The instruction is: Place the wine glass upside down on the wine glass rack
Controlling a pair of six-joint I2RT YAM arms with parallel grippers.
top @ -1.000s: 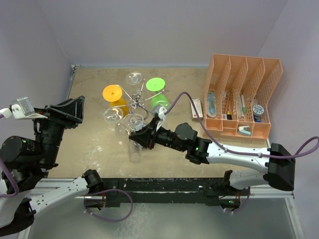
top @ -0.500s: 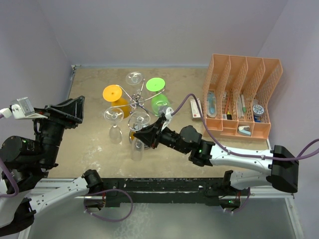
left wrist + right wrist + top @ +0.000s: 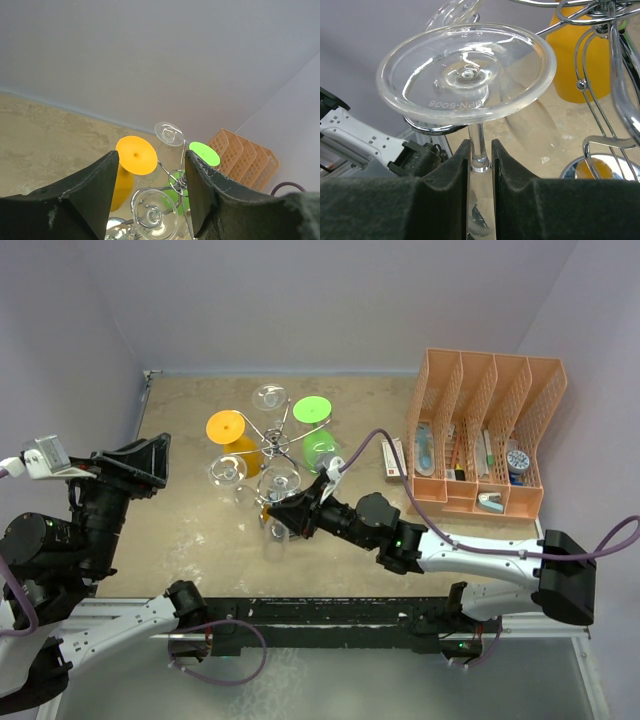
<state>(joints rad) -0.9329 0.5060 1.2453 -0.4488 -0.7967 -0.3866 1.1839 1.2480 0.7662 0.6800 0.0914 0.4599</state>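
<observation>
The chrome wine glass rack (image 3: pixel 277 446) stands mid-table; its wires (image 3: pixel 616 75) and mirrored base (image 3: pixel 600 170) show at the right of the right wrist view. My right gripper (image 3: pixel 292 512) (image 3: pixel 480 150) is shut on the stem of a clear wine glass (image 3: pixel 278 483), held upside down with its bowl (image 3: pixel 275 540) below. Its round foot (image 3: pixel 467 72) sits just above a curled rack arm (image 3: pixel 427 128); whether they touch I cannot tell. My left gripper (image 3: pixel 140 462) (image 3: pixel 150 160) hangs open and empty, well left of the rack.
Hanging upside down on the rack are an orange glass (image 3: pixel 228 428), a green glass (image 3: pixel 312 411) and clear glasses (image 3: pixel 268 397) (image 3: pixel 227 472). An orange mesh file organiser (image 3: pixel 485 430) with small items stands at the right. Walls close the back and sides.
My right gripper has carried the clear glass slightly right and toward the rack, bringing its foot over the near scroll arm. The left arm has not moved.
</observation>
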